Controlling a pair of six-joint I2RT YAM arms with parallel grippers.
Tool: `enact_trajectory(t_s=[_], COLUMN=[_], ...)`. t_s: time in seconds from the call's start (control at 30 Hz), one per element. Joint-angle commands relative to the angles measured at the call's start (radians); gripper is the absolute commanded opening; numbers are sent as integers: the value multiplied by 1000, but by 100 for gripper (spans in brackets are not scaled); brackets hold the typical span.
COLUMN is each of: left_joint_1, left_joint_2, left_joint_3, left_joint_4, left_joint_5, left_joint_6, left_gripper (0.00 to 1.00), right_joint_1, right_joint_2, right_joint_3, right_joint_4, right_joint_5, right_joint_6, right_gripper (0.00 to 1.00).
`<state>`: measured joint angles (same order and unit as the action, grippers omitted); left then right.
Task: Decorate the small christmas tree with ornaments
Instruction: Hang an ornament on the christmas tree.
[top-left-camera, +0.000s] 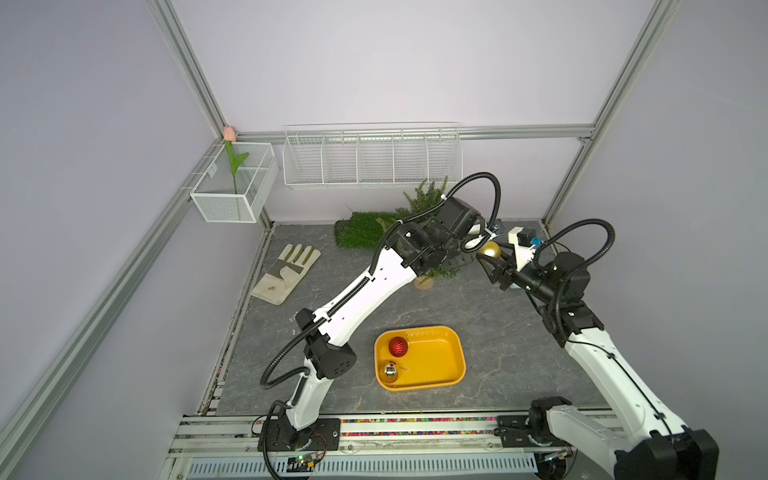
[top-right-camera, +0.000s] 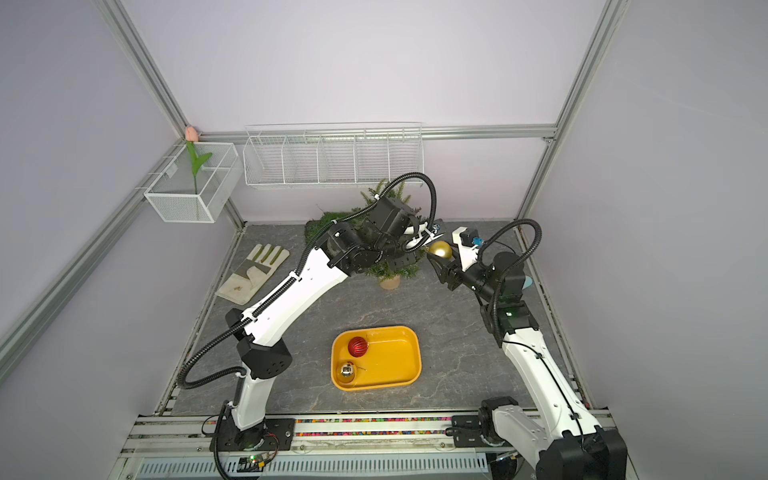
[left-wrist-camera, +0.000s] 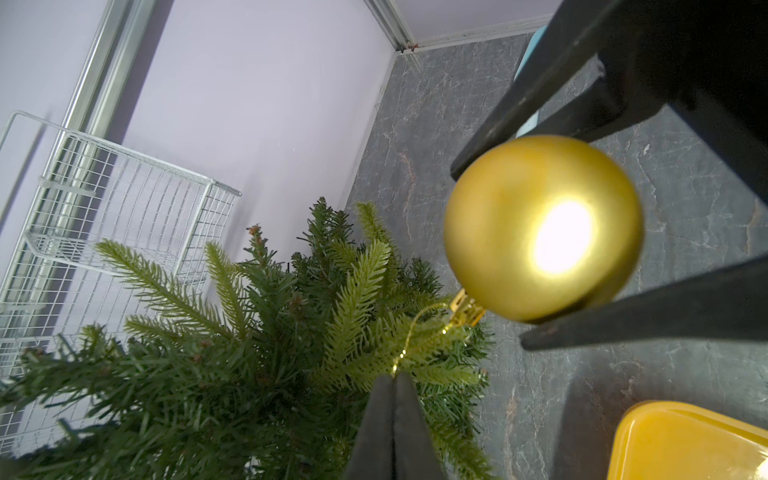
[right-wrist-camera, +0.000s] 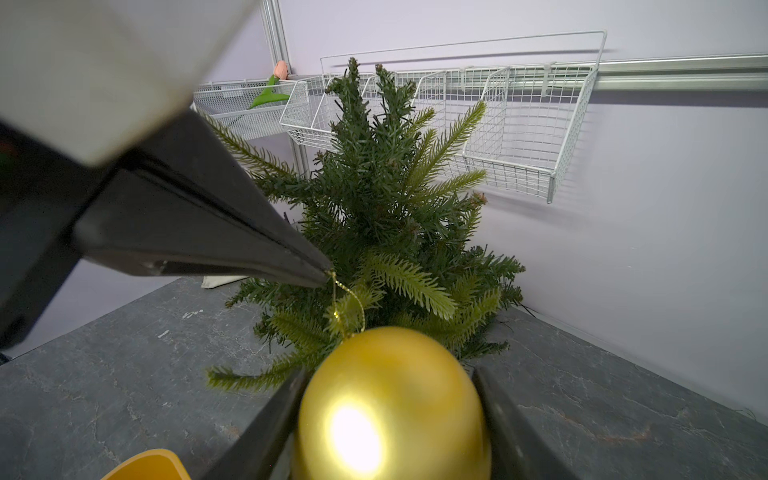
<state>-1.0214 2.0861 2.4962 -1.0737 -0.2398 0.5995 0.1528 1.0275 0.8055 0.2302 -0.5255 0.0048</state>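
1. My right claw (top-right-camera: 439, 252) pinches the gold bauble (left-wrist-camera: 542, 228) between its two dark fingers, one on each side of the ball, and holds it above the surface (top-left-camera: 478, 332).
2. My left claw (left-wrist-camera: 394, 382) is pressed together, its tips nipping the thin gold thread loop (right-wrist-camera: 349, 303) that runs from the bauble's cap.
3. The small christmas tree (right-wrist-camera: 374, 199) stands upright at the far middle of the surface, near the back wall. The gold bauble hangs just to its right, close to the outer needles.
4. I cannot tell whether the loop is round a branch tip or only in front of it.
5. Nearer to me, the red bauble (top-left-camera: 398, 346) and the silver bauble (top-left-camera: 390, 371) lie in the left end of the yellow tray (top-left-camera: 436, 361).
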Motion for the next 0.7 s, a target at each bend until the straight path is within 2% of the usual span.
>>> enact_trajectory(t_s=[0.0, 0.17, 0.67], left_joint_1=[-5, -5, -5], left_joint_2=[-11, -23, -39], left_joint_3=[-20, -26, -60], left_joint_4=[-15, -11, 9], left_joint_5=[-8, 26, 30], left_joint_6=[9, 9, 9], left_gripper=[0, 0, 0], right_joint_1=[3, 2, 7], right_joint_2=[3, 3, -66], right_joint_3=[0, -1, -29], right_joint_4=[32, 31, 37], right_joint_5=[-27, -28, -29], right_joint_6=[14, 12, -6], right_gripper=[34, 34, 34])
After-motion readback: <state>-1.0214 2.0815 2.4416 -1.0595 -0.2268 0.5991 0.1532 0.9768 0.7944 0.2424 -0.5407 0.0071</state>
